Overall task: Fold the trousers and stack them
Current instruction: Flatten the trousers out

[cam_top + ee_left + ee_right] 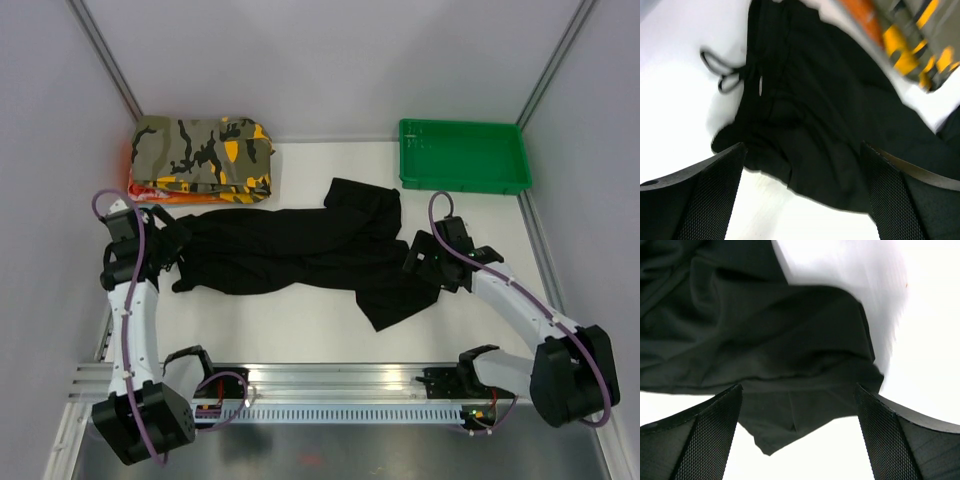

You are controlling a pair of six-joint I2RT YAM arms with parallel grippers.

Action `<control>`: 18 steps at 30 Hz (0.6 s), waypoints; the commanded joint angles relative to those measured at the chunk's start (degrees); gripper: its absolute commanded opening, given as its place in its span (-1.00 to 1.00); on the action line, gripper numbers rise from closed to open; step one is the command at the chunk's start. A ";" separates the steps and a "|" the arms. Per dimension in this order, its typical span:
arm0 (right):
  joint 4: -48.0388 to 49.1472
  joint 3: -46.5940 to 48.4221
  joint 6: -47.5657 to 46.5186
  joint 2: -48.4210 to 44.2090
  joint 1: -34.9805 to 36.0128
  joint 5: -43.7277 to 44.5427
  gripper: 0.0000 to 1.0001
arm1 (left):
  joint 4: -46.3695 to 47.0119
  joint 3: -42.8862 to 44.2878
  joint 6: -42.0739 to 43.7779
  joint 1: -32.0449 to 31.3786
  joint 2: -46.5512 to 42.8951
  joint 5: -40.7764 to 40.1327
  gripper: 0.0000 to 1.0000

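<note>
- Top external view: plain black soft-fabric long trousers [290, 250] lie crumpled across the white surface [300, 330], with the waist toward the left arm and the legs bunched and crossed toward the right.
- Left end effector [802, 150]: fingers spread wide, holding nothing, above the waistband near the black drawstring loop [720, 75].
- Right end effector [797, 390]: spread wide, empty, over a leg end.
- Risk: a pinch may catch only one layer, dragging the fold askew.
- Risk: the folded olive, black and orange camouflage garment [205, 155] lies just beside the waist; a stray grab could snag it.
- Risk: the drawstring may hook a finger.
</note>
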 commanded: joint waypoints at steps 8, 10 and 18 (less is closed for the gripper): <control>14.07 -11.39 10.55 0.20 0.27 -13.04 0.93 | 2.70 -17.16 -17.86 0.04 -3.08 6.13 0.99; 14.08 -10.96 10.47 1.62 0.71 -12.35 0.93 | 4.54 -18.30 -19.09 -0.04 -0.81 5.43 0.99; 13.91 -9.64 7.92 6.54 1.24 -6.81 -0.61 | 14.48 -23.40 -22.88 -0.04 3.42 4.90 0.20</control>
